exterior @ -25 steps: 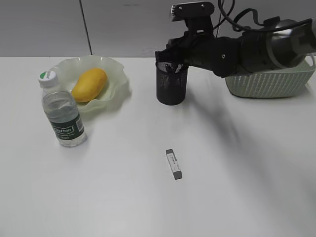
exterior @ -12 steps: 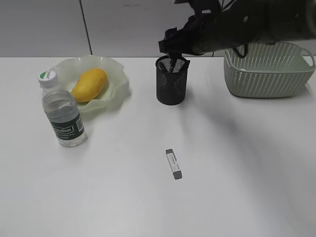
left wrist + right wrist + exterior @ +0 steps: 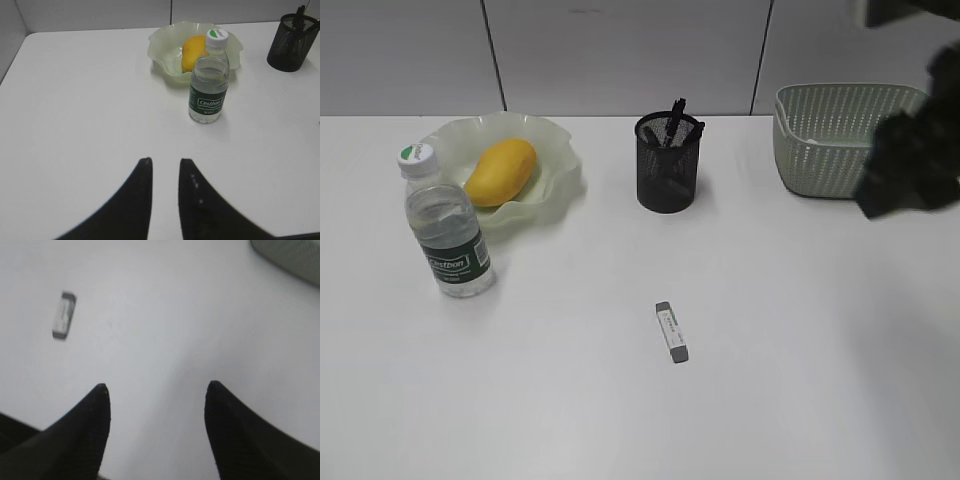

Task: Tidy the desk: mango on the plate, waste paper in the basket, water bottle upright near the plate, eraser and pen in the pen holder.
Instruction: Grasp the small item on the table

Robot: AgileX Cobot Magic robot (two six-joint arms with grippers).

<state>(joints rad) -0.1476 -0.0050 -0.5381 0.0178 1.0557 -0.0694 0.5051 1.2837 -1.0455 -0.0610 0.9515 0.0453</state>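
The mango (image 3: 500, 170) lies in the wavy green plate (image 3: 560, 165). The water bottle (image 3: 445, 225) stands upright in front of the plate. The black mesh pen holder (image 3: 668, 170) holds a dark pen (image 3: 675, 112). The grey eraser (image 3: 672, 332) lies on the desk (image 3: 800, 330) in front of the holder; it also shows in the right wrist view (image 3: 64, 315). My right gripper (image 3: 157, 387) is open, empty and above the desk, its arm blurred at the right edge (image 3: 910, 150). My left gripper (image 3: 165, 162) is empty, jaws nearly together, well short of the bottle (image 3: 209, 80). The waste paper is out of view.
The sage-green basket (image 3: 840, 140) stands at the back right, partly behind my right arm; its inside is partly hidden. A corner of the basket shows in the right wrist view (image 3: 295, 255). A grey wall runs behind the desk.
My right arm has pulled back from above the pen holder to the right edge. The pen now stands in the holder, free of the gripper.
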